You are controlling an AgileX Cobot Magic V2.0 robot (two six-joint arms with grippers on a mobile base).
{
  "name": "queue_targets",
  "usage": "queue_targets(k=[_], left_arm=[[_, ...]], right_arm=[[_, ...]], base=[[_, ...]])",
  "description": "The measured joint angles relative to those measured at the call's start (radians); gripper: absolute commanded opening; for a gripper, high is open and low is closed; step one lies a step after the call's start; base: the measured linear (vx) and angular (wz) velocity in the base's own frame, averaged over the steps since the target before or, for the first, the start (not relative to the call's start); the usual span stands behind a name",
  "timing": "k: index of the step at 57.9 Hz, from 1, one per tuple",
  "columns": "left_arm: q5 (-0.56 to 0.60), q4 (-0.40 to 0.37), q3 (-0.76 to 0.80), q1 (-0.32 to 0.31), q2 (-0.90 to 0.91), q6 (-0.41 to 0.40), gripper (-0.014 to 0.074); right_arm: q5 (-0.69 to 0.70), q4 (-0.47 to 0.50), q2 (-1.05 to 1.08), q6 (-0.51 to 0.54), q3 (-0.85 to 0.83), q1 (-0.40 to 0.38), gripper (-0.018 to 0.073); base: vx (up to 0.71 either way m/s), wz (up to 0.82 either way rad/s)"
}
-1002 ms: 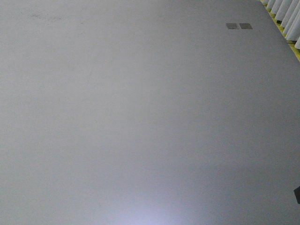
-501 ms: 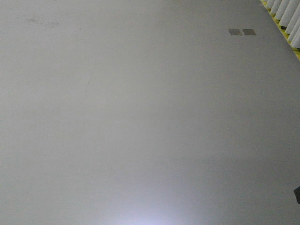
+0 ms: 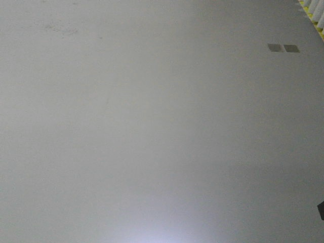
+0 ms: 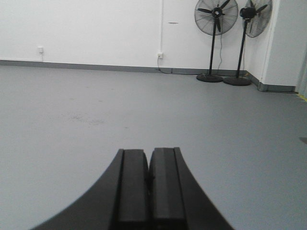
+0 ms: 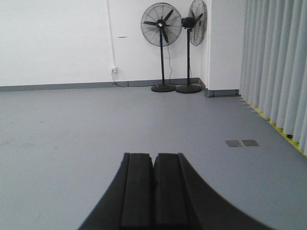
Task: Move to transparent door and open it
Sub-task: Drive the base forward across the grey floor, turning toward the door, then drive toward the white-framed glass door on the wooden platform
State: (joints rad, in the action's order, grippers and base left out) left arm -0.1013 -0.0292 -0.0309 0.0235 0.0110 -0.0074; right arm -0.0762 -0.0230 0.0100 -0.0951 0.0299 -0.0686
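Observation:
The transparent door is out of view in every frame. My left gripper (image 4: 148,152) is shut and empty, pointing forward over the grey floor (image 4: 72,120). My right gripper (image 5: 154,156) is also shut and empty, held level over the same floor (image 5: 72,124). Neither gripper shows in the front view, which holds mostly grey floor (image 3: 152,126).
Two black pedestal fans (image 4: 216,28) (image 5: 163,38) stand by the white far wall (image 4: 96,28). Pale curtains (image 5: 276,67) with a yellow floor line hang along the right. Two grey floor plates (image 3: 283,48) (image 5: 242,143) lie to the right.
In the front view the floor plates have slid down and to the right, and the curtains have almost left the top right corner. The base is moving.

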Motion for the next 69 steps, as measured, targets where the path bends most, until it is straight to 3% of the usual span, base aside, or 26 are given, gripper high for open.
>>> queue_targets(k=[69], left_arm=[[0.0,0.0,0.0,0.0,0.0,0.0,-0.0006]], right_arm=[[0.0,0.0,0.0,0.0,0.0,0.0,-0.0009]], base=[[0.38,0.34]])
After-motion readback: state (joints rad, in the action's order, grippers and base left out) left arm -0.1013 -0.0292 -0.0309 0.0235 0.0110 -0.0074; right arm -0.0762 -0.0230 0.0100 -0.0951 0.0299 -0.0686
